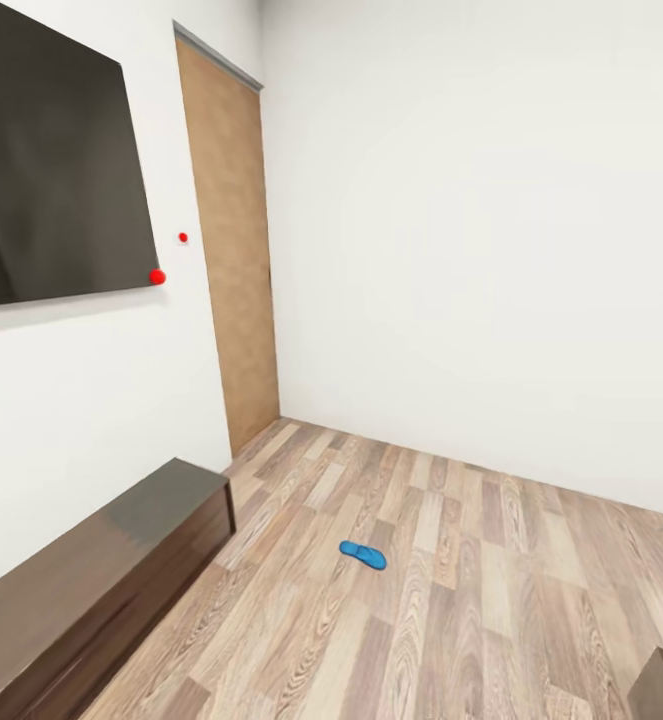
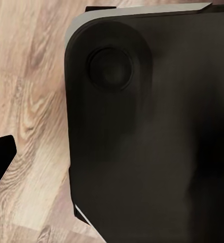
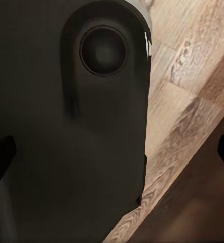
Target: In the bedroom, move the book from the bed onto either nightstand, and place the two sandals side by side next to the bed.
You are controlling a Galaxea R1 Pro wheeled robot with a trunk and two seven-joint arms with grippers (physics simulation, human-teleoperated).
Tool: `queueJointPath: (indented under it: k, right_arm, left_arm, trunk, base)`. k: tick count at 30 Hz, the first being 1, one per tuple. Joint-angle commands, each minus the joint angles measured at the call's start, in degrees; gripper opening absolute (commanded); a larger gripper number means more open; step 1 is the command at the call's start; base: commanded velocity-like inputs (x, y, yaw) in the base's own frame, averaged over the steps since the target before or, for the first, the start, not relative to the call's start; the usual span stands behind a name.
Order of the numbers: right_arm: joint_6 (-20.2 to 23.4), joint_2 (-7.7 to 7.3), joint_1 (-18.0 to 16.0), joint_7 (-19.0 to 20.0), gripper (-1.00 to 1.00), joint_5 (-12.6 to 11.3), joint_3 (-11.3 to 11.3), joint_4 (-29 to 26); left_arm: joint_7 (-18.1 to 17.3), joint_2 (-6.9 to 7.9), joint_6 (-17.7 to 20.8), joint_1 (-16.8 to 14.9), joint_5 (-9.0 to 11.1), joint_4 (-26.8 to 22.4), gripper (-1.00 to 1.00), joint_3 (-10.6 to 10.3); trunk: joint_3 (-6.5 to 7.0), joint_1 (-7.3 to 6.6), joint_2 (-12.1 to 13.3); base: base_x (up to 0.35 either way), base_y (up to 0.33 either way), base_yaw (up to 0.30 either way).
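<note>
One blue sandal (image 1: 362,554) lies on open plank floor (image 1: 451,620) beside the long cabinet (image 1: 91,590); jaws' state unreadable.

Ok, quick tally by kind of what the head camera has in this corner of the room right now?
Blue sandal on the floor: 1
Long low dark cabinet: 1
Wall-mounted dark screen: 1
Wooden door: 1
Total: 4
</note>
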Motion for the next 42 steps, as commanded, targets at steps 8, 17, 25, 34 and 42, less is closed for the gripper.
queueJointPath:
  k: [8, 17, 25, 34, 42]
  right_arm:
    - [-0.02, 0.0, 0.0, -0.02, 1.0, -0.01, 0.09, 0.01]
    - [-0.02, 0.0, 0.0, -0.02, 1.0, -0.01, 0.1, 0.02]
    - [-0.02, 0.0, 0.0, -0.02, 1.0, -0.01, 0.1, 0.02]
    - [-0.02, 0.0, 0.0, -0.02, 1.0, -0.01, 0.1, 0.02]
    - [-0.02, 0.0, 0.0, -0.02, 1.0, -0.01, 0.1, 0.02]
  left_arm:
    - [-0.01, 0.01, -0.01, -0.01, -0.01, -0.01, 1.0, -0.02]
    - [-0.03, 0.02, -0.03, -0.01, -0.01, -0.01, 1.0, -0.01]
    - [-0.03, 0.02, -0.04, -0.01, 0.0, -0.01, 1.0, -0.06]
    - [-0.03, -0.01, -0.04, -0.01, 0.0, -0.01, 1.0, -0.13]
    - [-0.03, -0.05, -0.04, -0.01, -0.04, -0.01, 1.0, -0.17]
  trunk:
    - [-0.05, 0.0, -0.02]
    - [-0.05, 0.0, -0.02]
    - [-0.05, 0.0, -0.02]
    - [-0.05, 0.0, -0.02]
    - [-0.05, 0.0, -0.02]
  base:
    - [0.0, 0.0, -0.267]
    - [0.0, 0.0, -0.267]
    - [0.0, 0.0, -0.267]
    - [0.0, 0.0, -0.267]
    - [0.0, 0.0, -0.267]
